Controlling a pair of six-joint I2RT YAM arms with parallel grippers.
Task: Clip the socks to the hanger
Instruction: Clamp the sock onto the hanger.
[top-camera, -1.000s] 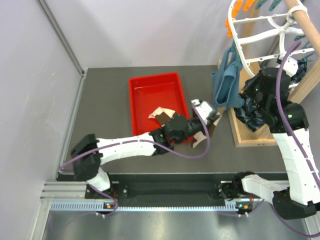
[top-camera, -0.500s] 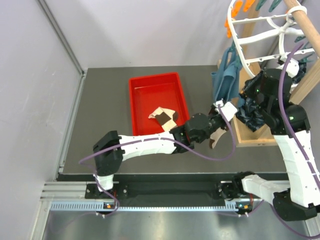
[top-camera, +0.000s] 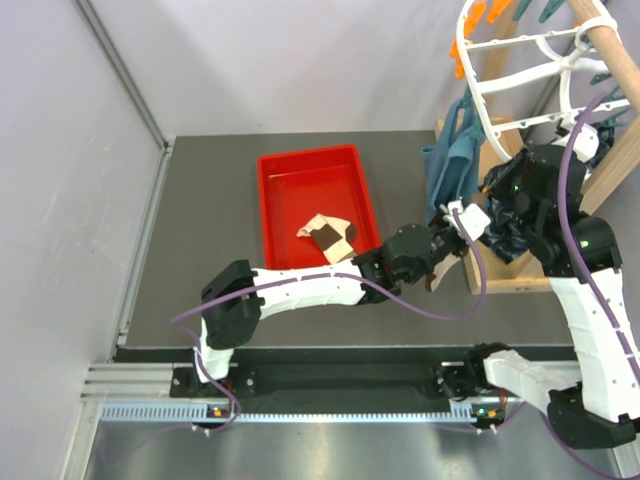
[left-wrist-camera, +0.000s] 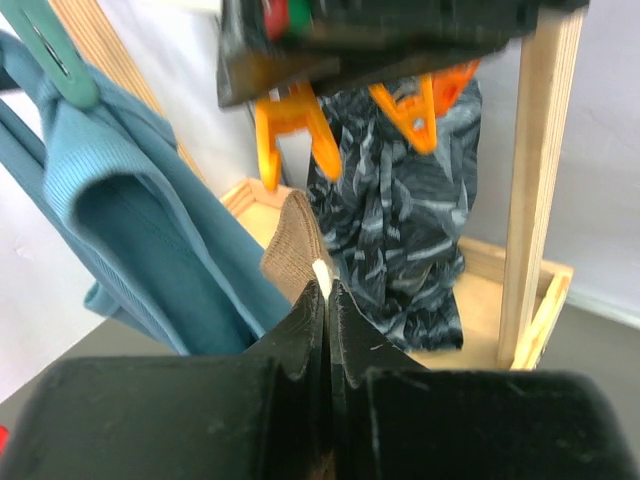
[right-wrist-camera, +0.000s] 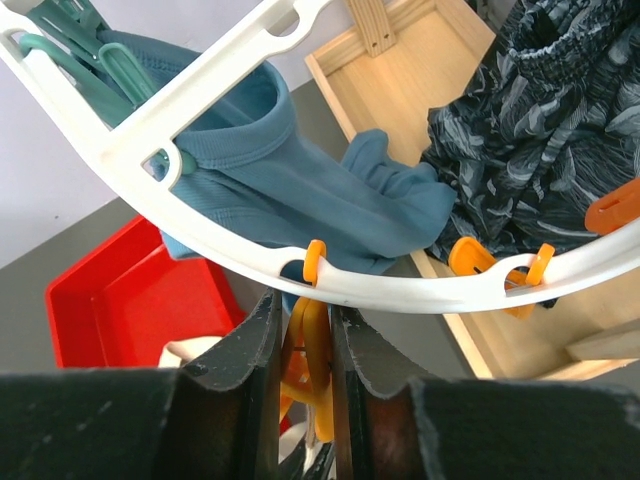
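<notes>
My left gripper (left-wrist-camera: 328, 290) is shut on a cream sock (left-wrist-camera: 293, 248) with a brown toe, held upright just below two orange pegs (left-wrist-camera: 290, 125). From above, this gripper (top-camera: 452, 240) sits at the wooden frame's left edge with the sock (top-camera: 432, 276) trailing under it. My right gripper (right-wrist-camera: 306, 310) is shut on an orange peg (right-wrist-camera: 312, 355) that hangs from the white hanger (right-wrist-camera: 400, 292). The hanger (top-camera: 500, 60) stands at the top right. A second sock (top-camera: 328, 232) lies in the red tray (top-camera: 290, 200).
A teal-blue cloth (top-camera: 450, 165) hangs from the hanger beside the held sock. Dark navy patterned fabric (top-camera: 505, 235) hangs over the wooden pole frame (top-camera: 510, 275). Both crowd the space around the two grippers.
My left arm has swung right from the tray's edge, carrying the sock up to the hanger beside the right gripper. The right gripper has stayed on its peg.
</notes>
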